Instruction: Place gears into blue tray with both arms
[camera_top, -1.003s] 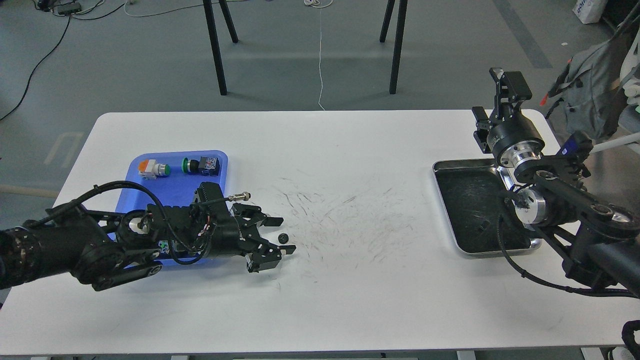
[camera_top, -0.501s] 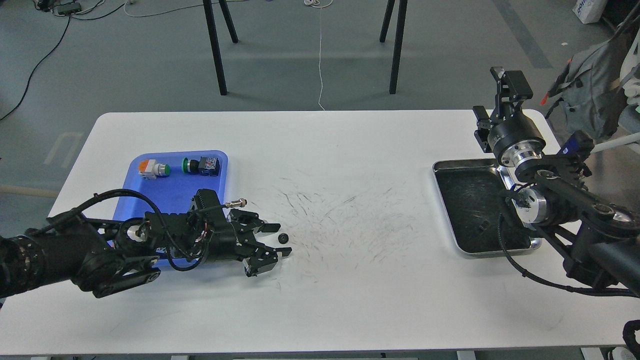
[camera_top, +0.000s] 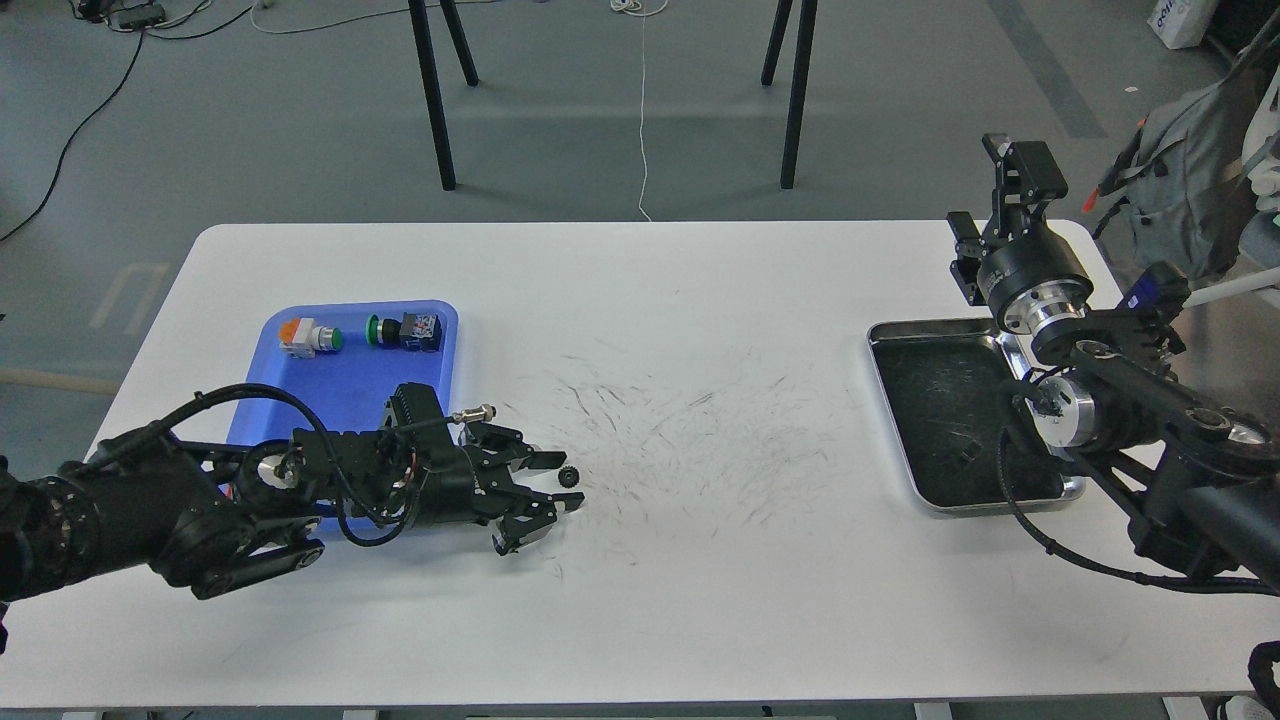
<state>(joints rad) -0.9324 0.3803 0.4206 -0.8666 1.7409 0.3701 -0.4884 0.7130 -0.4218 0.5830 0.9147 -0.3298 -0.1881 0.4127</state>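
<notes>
White table (camera_top: 700, 600) | gear (camera_top: 570, 477) between parted left gripper (camera_top: 558, 482) fingers, ungrasped

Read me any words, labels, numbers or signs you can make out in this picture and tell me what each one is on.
None can be read.
White bag on the floor, top right: blue print, too small and cut off.
Black switch in the blue tray: coloured label, too blurred.
Grey floor, far left: pale painted marking, no readable characters.
</notes>
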